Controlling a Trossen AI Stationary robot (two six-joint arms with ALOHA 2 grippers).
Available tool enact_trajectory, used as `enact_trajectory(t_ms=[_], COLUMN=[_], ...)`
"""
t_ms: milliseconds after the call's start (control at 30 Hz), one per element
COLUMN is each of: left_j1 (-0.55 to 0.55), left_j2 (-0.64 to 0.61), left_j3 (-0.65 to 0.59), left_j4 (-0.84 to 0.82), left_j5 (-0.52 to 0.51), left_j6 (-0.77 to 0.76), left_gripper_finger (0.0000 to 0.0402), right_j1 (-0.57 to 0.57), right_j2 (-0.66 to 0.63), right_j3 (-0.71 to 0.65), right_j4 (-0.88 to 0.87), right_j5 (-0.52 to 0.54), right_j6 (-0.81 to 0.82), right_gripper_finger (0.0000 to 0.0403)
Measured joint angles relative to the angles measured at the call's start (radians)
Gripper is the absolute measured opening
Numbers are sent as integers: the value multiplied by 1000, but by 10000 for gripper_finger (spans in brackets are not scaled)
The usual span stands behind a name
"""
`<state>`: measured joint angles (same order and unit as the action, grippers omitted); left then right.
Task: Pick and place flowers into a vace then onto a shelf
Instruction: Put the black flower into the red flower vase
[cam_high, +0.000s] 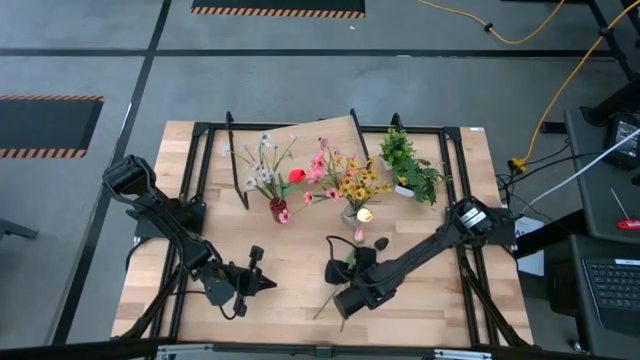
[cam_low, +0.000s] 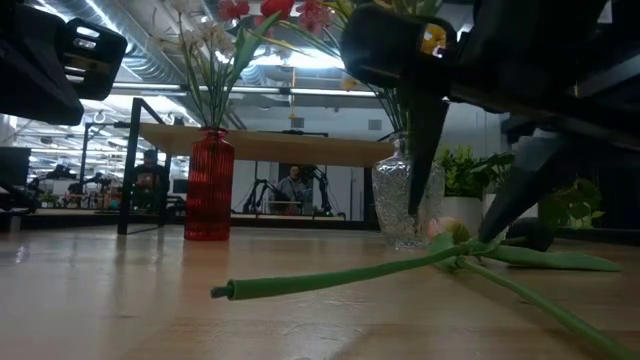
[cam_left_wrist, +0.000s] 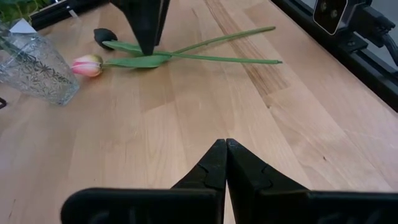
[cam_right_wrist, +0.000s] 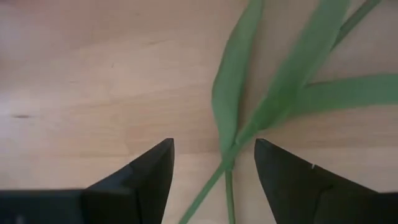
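Note:
Two loose flowers lie flat on the table: a pink tulip (cam_left_wrist: 87, 65) and a dark maroon one (cam_left_wrist: 103, 35), with long green stems (cam_low: 330, 280) and leaves (cam_right_wrist: 231, 93). My right gripper (cam_right_wrist: 214, 146) points down over them and is open. Its fingers stand on either side of the stem where the leaves branch off, as the right wrist view shows. My left gripper (cam_left_wrist: 225, 144) is shut and hovers low over bare table to the flowers' left (cam_high: 270, 284). The red vase (cam_high: 279, 211) and the glass vase (cam_high: 352, 212) stand upright holding flowers. The shelf (cam_low: 270, 148) stands behind them.
A bushy potted plant (cam_high: 410, 165) sits at the far right beside the shelf. The glass vase (cam_left_wrist: 34, 65) stands just past the tulip head. Black frame rails (cam_left_wrist: 373, 68) run along the table's edges. Bare wood (cam_high: 290, 300) lies between the two grippers.

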<state>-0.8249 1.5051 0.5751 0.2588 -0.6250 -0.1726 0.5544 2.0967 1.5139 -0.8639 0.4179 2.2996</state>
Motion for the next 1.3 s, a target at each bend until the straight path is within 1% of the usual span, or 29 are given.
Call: enact_trajectory(t_ms=[267, 500, 800, 1033, 1300], left_j1=[0, -4, -13, -18, -25], left_j2=[0, 0, 0, 0, 0], left_j3=[0, 0, 0, 0, 0], left_j4=[0, 1, 6, 7, 7], left_j5=[27, 33, 42, 42, 43], left_j6=[0, 0, 2, 2, 2], left_gripper_finger=[4, 2, 4, 5, 2], right_j1=[-8, 21, 12, 14, 18], right_j2=[4, 24, 54, 67, 66], right_j3=[1, 1, 1, 3, 2], right_j4=[-2, -9, -34, -42, -54], right_j5=[-6, 0, 8, 12, -16], right_j6=[1, 74, 63, 58, 56], right_gripper_finger=[225, 225, 222, 190, 153])
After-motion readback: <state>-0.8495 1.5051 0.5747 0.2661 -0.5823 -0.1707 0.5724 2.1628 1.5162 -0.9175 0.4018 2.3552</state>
